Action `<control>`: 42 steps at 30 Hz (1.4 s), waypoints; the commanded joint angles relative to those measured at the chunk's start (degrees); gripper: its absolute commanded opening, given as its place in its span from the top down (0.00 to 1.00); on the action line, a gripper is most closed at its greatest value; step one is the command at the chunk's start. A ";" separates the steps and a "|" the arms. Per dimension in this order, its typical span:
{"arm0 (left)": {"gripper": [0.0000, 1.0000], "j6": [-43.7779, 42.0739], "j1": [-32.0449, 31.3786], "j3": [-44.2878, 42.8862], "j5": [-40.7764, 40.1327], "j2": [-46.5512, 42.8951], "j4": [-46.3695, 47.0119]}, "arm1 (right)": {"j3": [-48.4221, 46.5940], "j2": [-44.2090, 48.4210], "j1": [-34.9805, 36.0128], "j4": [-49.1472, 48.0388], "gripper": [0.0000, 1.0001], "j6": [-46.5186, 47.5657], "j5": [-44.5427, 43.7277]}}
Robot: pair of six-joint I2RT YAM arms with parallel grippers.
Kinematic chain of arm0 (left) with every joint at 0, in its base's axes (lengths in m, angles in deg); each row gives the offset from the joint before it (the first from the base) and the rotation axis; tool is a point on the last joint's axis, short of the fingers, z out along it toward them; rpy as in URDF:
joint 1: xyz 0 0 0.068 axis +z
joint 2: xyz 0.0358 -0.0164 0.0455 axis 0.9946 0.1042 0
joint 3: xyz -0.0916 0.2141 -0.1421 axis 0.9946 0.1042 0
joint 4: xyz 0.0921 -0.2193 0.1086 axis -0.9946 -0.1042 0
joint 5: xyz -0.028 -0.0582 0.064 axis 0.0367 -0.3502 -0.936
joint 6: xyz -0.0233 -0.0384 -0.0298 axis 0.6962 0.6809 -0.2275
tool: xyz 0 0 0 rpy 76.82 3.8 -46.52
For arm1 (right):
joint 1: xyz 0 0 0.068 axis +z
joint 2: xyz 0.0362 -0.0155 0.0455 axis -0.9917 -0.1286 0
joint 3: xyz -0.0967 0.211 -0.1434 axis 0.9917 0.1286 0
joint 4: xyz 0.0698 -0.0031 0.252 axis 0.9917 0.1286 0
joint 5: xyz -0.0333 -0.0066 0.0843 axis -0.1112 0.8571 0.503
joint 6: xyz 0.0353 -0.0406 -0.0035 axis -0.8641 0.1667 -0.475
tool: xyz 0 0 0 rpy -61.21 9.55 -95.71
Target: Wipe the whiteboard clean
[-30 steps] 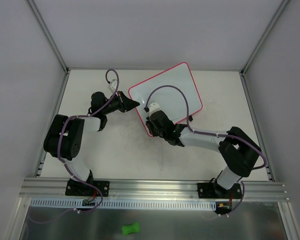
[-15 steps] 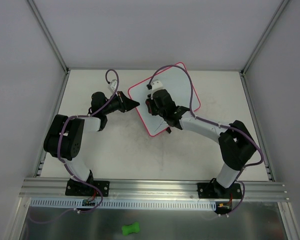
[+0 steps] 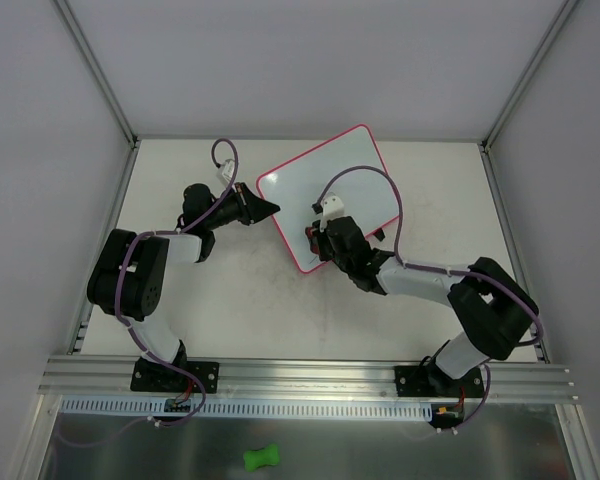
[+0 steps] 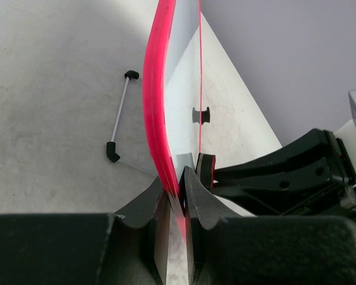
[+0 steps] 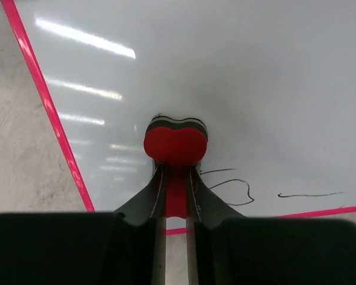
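Press the red bone-shaped eraser (image 5: pixel 175 142), pinched in the right gripper (image 5: pixel 175 173), flat onto the pink-framed white rectangular whiteboard (image 3: pixel 345 180) near the table's (image 3: pixel 230 300) far edge, left corner nipped by the left gripper (image 4: pixel 177 191), sweeping the dark scribbles (image 5: pixel 231 189) along its near edge.

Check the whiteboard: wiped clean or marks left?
Marks left: the right wrist view shows thin dark scribbles on the whiteboard near its frame, beside the red eraser.
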 commanded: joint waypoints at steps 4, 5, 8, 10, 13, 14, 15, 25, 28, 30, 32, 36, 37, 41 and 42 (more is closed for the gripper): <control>1.00 -2.76 -1.44 -1.24 2.50 -0.26 1.04 | 6.24 0.54 2.04 -9.96 1.00 1.56 -4.81; 1.00 -2.76 -1.44 -1.24 2.42 -0.17 0.86 | 6.42 0.11 2.13 -10.49 0.99 1.47 -5.07; 1.00 -2.76 -1.44 -1.33 2.50 -0.26 0.86 | 6.86 -1.74 2.91 -12.87 1.00 1.65 -4.90; 1.00 -2.84 -1.44 -1.33 2.42 -0.35 0.60 | 7.74 -2.70 3.53 -15.32 1.00 1.91 -5.69; 1.00 -2.84 -1.44 -1.33 2.42 -0.43 0.42 | 9.32 -3.41 4.59 -18.58 1.00 1.91 -6.22; 1.00 -2.84 -1.44 -1.42 2.50 -0.43 0.25 | 9.58 -3.41 4.85 -19.02 1.00 1.82 -6.31; 1.00 -2.84 -1.44 -1.51 2.50 -0.43 0.25 | 9.93 -3.24 5.37 -19.55 1.00 1.74 -6.48; 1.00 -2.58 -1.44 -1.86 2.68 -0.08 -0.28 | 16.79 0.02 8.45 -25.96 1.00 0.24 -4.72; 1.00 -2.58 -1.44 -1.86 2.59 -0.17 -0.54 | 17.85 0.19 8.63 -27.90 1.00 0.15 -3.94; 1.00 -2.58 -1.44 -1.86 2.59 -0.26 -0.55 | 17.94 0.28 8.63 -27.90 1.00 0.07 -5.34; 1.00 -2.49 -1.44 -1.86 2.59 -0.26 -0.54 | 17.76 0.28 8.46 -27.90 1.00 0.42 -6.56; 1.00 -2.41 -1.44 -1.95 2.59 -0.17 -0.54 | 15.83 -0.25 5.74 -24.93 1.00 -1.25 -6.57; 1.00 -2.41 -1.35 -1.95 2.68 -0.08 -0.46 | 15.04 -0.42 5.12 -23.87 1.00 -1.86 -6.48; 1.00 -2.49 -1.35 -1.95 2.77 -0.26 -0.46 | 12.05 -0.69 1.96 -19.47 1.00 -6.07 -7.36; 1.00 -2.49 -1.35 -1.86 2.77 -0.26 -0.46 | 11.96 -0.69 0.30 -19.38 1.00 -7.04 -6.49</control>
